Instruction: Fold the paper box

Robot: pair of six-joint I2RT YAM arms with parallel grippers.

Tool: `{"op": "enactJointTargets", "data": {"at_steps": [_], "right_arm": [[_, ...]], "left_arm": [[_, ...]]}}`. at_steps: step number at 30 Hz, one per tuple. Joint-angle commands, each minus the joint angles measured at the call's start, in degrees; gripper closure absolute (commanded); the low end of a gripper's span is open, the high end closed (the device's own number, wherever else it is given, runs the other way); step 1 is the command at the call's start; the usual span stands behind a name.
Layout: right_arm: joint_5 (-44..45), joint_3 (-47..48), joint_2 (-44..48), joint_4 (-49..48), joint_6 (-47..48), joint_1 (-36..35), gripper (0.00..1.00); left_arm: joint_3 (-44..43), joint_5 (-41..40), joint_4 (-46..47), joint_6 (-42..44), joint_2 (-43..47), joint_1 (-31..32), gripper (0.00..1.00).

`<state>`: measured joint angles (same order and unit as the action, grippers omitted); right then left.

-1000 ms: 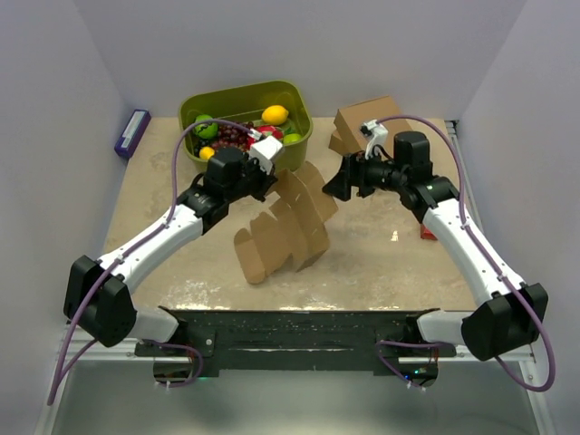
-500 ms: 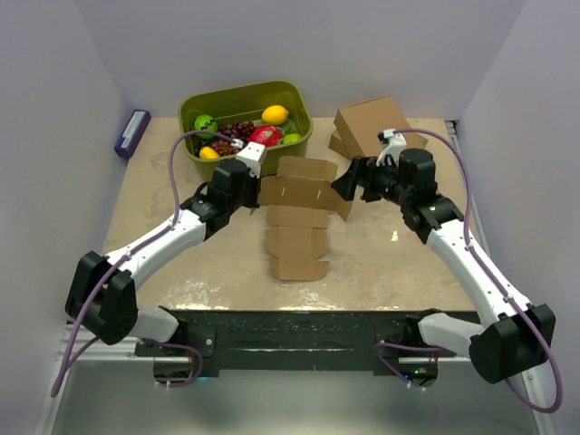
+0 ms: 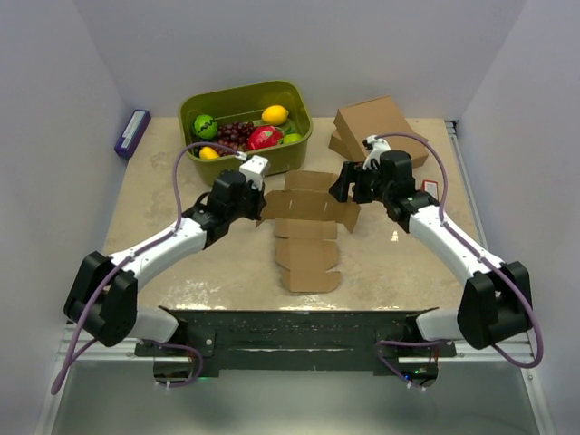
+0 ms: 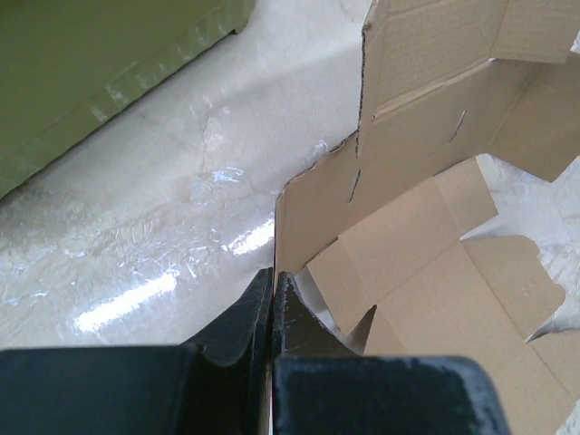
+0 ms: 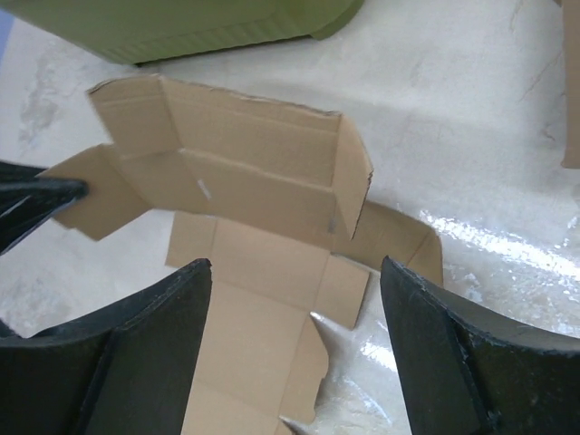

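Note:
The paper box [image 3: 306, 228] is a flat brown die-cut sheet with many flaps, held up by my left gripper between the arms, its far panels bent up well above the table. My left gripper [image 3: 262, 207] is shut on the sheet's left flap; the left wrist view shows the fingers [image 4: 273, 276] pinched on the edge of the paper box [image 4: 426, 181]. My right gripper [image 3: 345, 191] hovers open over the sheet's far right side. In the right wrist view its gripper [image 5: 294, 272] frames the paper box [image 5: 245, 172] below, touching nothing.
A green bin [image 3: 302, 126] of fruit stands at the back, close behind the sheet. Larger stacked cardboard boxes [image 3: 376, 122] sit at the back right. A purple box [image 3: 132, 132] lies at the left wall, and a small red item [image 3: 430, 188] by the right arm.
The sheet, held up and tilted a second ago, has swung round and come lower, its far part still held well above the table. Both grippers have dropped with it, the right one shifting over its far right edge.

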<state>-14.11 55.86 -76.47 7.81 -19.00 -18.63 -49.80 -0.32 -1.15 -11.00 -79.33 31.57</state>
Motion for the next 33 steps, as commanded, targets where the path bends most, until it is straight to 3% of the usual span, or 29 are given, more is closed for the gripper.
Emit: {"op": "enactJointTargets", "data": {"at_steps": [1, 10, 15, 20, 33], "right_arm": [[3.1, 2.5, -1.7, -2.0, 1.9, 0.0, 0.23], [2.4, 1.0, -5.8, -6.1, 2.3, 0.0, 0.32], [3.0, 0.3, -6.2, -6.4, 2.0, 0.8, 0.31], [-7.1, -2.8, -5.8, -9.3, 0.5, 6.8, 0.32], [-11.8, -3.6, -6.3, -10.7, 3.2, 6.9, 0.45]], "left_arm": [[0.9, 2.2, 4.2, 1.8, 3.2, 0.1, 1.0], [2.4, 5.0, 4.9, 3.2, 3.6, 0.1, 1.0], [3.1, 6.4, 5.3, 3.5, 3.8, 0.1, 1.0], [3.7, 8.7, 5.8, 4.1, 3.7, 0.1, 1.0], [2.8, 12.9, 5.5, 4.9, 2.2, 0.2, 1.0]]}}
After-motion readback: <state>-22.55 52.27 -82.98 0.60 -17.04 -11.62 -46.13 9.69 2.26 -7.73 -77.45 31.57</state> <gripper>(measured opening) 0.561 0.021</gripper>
